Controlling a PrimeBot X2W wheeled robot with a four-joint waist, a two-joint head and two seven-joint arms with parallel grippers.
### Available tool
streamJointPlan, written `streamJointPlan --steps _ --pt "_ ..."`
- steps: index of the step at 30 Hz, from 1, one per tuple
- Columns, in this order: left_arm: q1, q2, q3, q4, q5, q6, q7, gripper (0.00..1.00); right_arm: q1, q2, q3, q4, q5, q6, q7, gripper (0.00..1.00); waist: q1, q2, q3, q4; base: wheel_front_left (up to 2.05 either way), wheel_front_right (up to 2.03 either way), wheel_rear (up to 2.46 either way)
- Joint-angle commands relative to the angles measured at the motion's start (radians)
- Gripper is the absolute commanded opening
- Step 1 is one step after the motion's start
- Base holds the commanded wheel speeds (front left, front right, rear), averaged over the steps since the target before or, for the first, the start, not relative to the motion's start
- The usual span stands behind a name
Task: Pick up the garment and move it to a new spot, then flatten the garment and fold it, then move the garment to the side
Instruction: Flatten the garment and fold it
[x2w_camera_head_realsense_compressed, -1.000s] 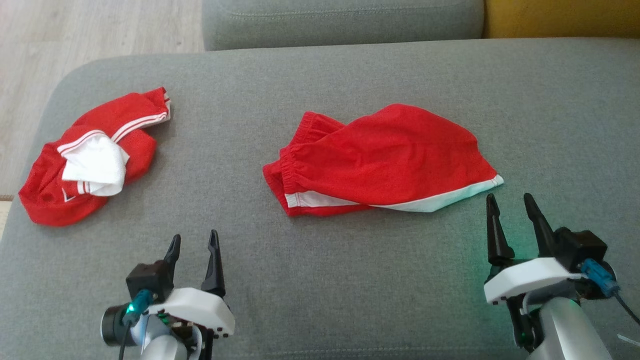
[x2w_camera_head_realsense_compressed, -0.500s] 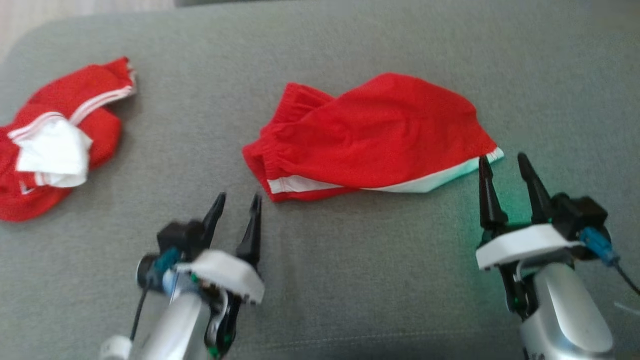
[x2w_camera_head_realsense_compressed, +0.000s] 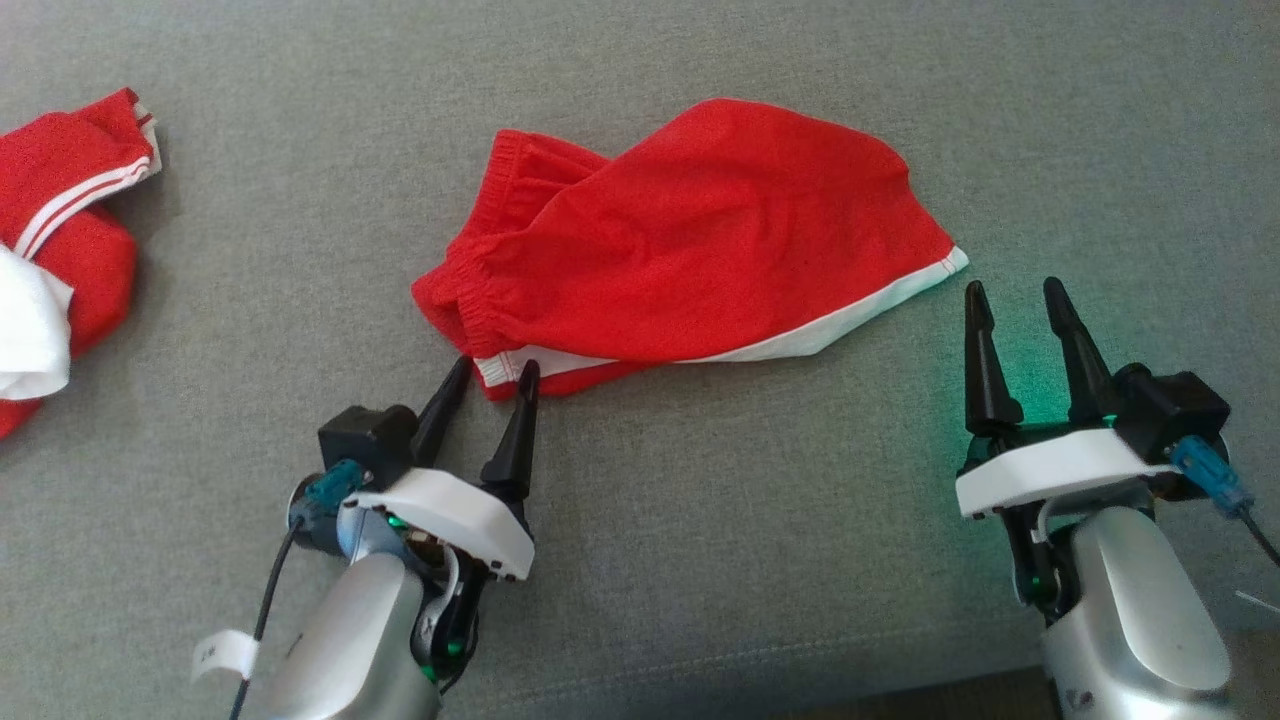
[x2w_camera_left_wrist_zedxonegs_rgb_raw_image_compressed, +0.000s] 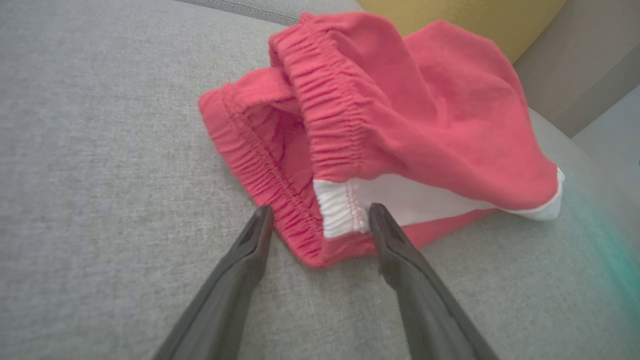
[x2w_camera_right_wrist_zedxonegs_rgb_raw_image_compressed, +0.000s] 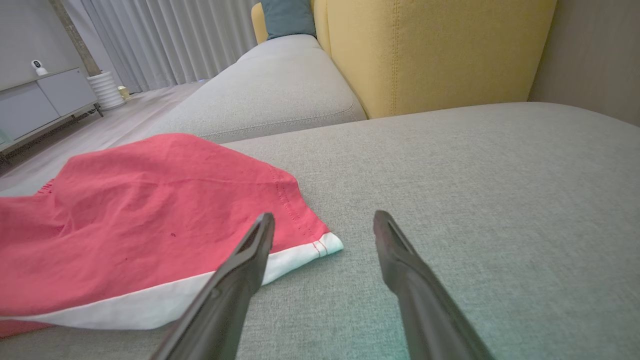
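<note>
Gaping wide alike, the left tool is risking pinching one waistband layer of the shorts, the right tool missing the hem.

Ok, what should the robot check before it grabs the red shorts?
1. The left pincer is open: ok.
2. The waistband corner of the red shorts sits between its fingers: ok, seen from the left wrist.
3. The right pincer is open: ok.
4. The white hem corner sits between the right pincer's fingers: not ok, it lies just beyond the tips.
5. The other red garment lies apart from the shorts: ok, far off left.
6. Left fingertips low enough to pinch fabric: cannot tell.
</note>
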Motion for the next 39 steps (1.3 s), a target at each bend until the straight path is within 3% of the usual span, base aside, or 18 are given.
streamJointPlan --steps 1,2,3,4,5,6,21,35,36,37,39 --pt "-0.036 0.012 0.021 -0.025 -0.005 -0.008 -0.005 1.00 -0.034 -0.002 0.020 -0.035 0.007 -0.001 -0.011 1.00 0.0000 -0.0001 0.004 -0.001 0.00 0.00 0.00" --pt "-0.037 0.012 0.022 -0.026 -0.005 -0.010 -0.005 1.00 -0.036 -0.002 0.021 -0.035 0.007 -0.001 -0.011 1.00 0.0000 -0.0001 0.006 -0.002 0.00 0.00 0.00" --pt "-0.038 0.012 0.024 -0.029 -0.006 -0.011 -0.005 0.89 -0.037 -0.002 0.022 -0.035 0.007 -0.001 -0.011 1.00 0.0000 -0.0001 0.008 -0.002 0.00 0.00 0.00" --pt "-0.039 0.012 0.026 -0.033 -0.006 -0.012 -0.005 0.59 -0.039 -0.002 0.022 -0.035 0.008 -0.001 -0.011 1.00 0.0000 -0.0001 0.010 -0.003 0.00 0.00 0.00" --pt "-0.040 0.012 0.028 -0.037 -0.005 -0.013 -0.005 0.22 -0.041 -0.002 0.023 -0.035 0.008 -0.001 -0.011 1.00 0.0000 -0.0001 0.012 -0.003 0.00 0.00 0.00" --pt "-0.040 0.012 0.030 -0.042 -0.003 -0.013 -0.005 0.00 -0.042 -0.002 0.023 -0.034 0.008 -0.001 -0.011 1.00 0.0000 -0.0001 0.012 -0.002 0.00 0.00 0.00" --pt "0.009 0.012 0.059 -0.074 0.022 -0.005 -0.005 0.00 -0.038 -0.002 0.001 0.103 -0.021 -0.001 -0.011 1.00 0.0000 -0.0001 -0.010 0.074 0.00 0.00 0.00" --pt "0.003 0.012 0.050 -0.080 0.038 -0.007 -0.005 0.00 -0.097 -0.002 0.016 0.191 -0.007 -0.001 -0.011 1.00 0.0000 -0.0001 0.011 0.092 0.00 0.00 0.00" --pt "0.002 0.012 0.049 -0.080 0.039 -0.008 -0.005 0.00 -0.099 -0.002 0.019 0.201 -0.013 -0.001 -0.011 0.95 0.0000 -0.0001 0.014 0.094 0.00 0.00 0.00" --pt "0.001 0.012 0.049 -0.079 0.040 -0.008 -0.005 0.00 -0.102 -0.002 0.021 0.210 -0.016 -0.001 -0.011 0.78 0.0000 -0.0001 0.016 0.095 0.00 0.00 0.00" --pt "-0.002 0.012 0.048 -0.079 0.040 -0.009 -0.005 0.00 -0.106 -0.002 0.026 0.231 -0.022 -0.001 -0.011 0.29 0.0000 -0.0001 0.019 0.098 0.00 0.00 0.00"
